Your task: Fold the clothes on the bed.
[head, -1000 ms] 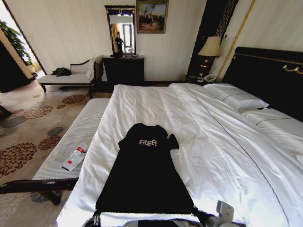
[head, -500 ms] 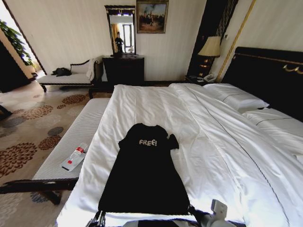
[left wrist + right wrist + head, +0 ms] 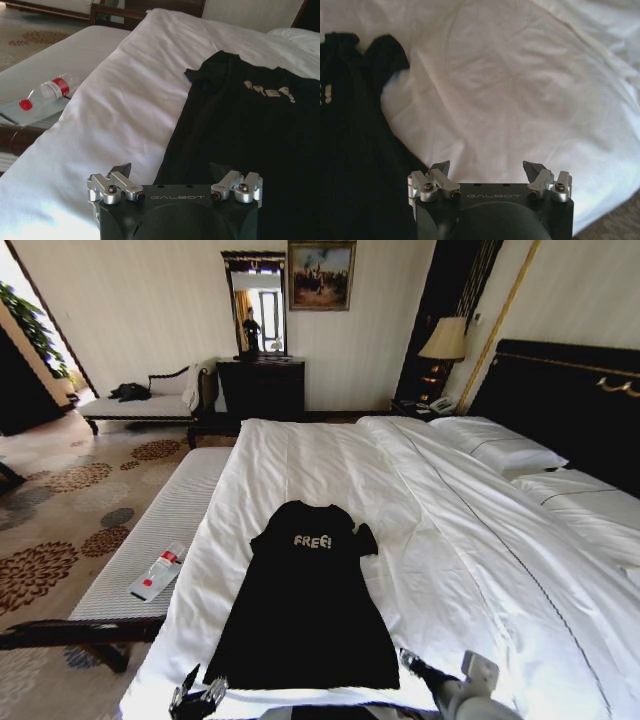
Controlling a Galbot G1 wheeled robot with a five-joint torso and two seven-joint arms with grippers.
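T-shirt (image 3: 305,605) flat on bed (image 3: 480,540), hem btwn left tool (image 3: 197,702) & right tool (image 3: 412,662), both open, empty.

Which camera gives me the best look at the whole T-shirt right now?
The head view: the T-shirt lies flat on the bed, all edges and the lettering visible. The left wrist view shows its chest and one sleeve beyond the open left gripper. The right wrist view catches just one side and a sleeve.

Each tool, left (image 3: 177,172) and right (image 3: 489,171), has a black housing marked "GALBOT", silver linkage brackets with dark screws, and dark pointed fingertips (image 3: 534,170).
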